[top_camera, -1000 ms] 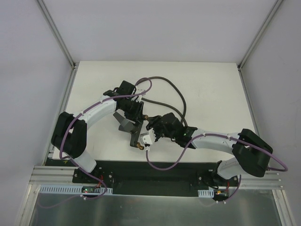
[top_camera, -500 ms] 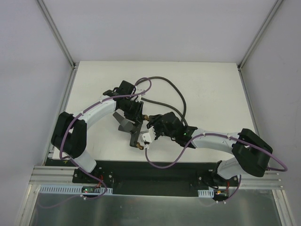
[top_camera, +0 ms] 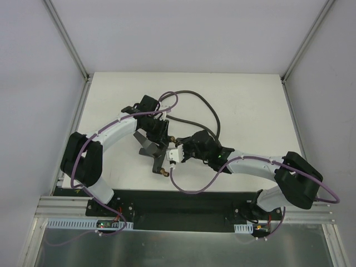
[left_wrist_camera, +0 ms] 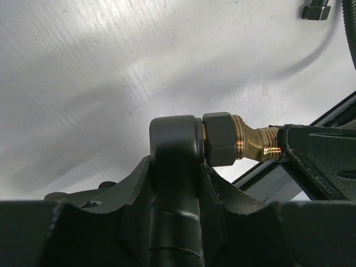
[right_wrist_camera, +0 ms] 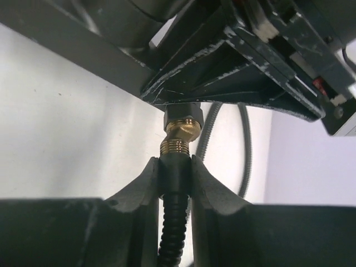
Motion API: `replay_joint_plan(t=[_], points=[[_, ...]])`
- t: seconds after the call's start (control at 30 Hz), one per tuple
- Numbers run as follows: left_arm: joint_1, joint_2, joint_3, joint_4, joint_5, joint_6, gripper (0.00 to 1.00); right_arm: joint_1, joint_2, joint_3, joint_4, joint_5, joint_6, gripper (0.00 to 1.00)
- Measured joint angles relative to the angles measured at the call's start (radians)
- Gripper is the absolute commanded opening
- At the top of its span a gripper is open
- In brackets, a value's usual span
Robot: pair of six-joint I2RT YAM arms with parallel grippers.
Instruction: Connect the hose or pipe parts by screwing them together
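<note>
My left gripper (top_camera: 159,160) is shut on the black T-shaped fitting (left_wrist_camera: 173,144), whose side arm ends in a brass threaded tip (left_wrist_camera: 253,146). In the right wrist view that brass tip (right_wrist_camera: 179,136) meets the black end connector (right_wrist_camera: 176,172) of the dark-grey corrugated hose (right_wrist_camera: 173,231). My right gripper (right_wrist_camera: 176,169) is shut on this connector, its fingers pressing on both sides. From above, the right gripper (top_camera: 174,155) sits right against the left one at the table's middle. The hose (top_camera: 210,109) loops away behind both arms.
The hose's other end connector (left_wrist_camera: 317,10) lies on the white table (top_camera: 245,105) beyond the left gripper. Purple cables (top_camera: 192,191) hang along both arms. A black base rail (top_camera: 178,203) runs along the near edge. Grey walls enclose the table.
My right gripper has shifted slightly away from the near edge, toward the left gripper, and its jaws have narrowed onto the hose connector. The left arm has stayed still.
</note>
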Motion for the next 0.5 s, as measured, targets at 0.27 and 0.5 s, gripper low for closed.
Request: replay_joint_plan(t=[0.27,0.5], points=[[0.007,-0.017,-0.042,0.096,0.016,-0.02,0.0,-0.084,0.004,0.029,0.01,-0.113,0.367,0.01],[0.011,-0.062,-0.081,0.149,0.009,-0.027,0.0,-0.14,0.009,0.032,0.06,-0.219,0.592,0.01]])
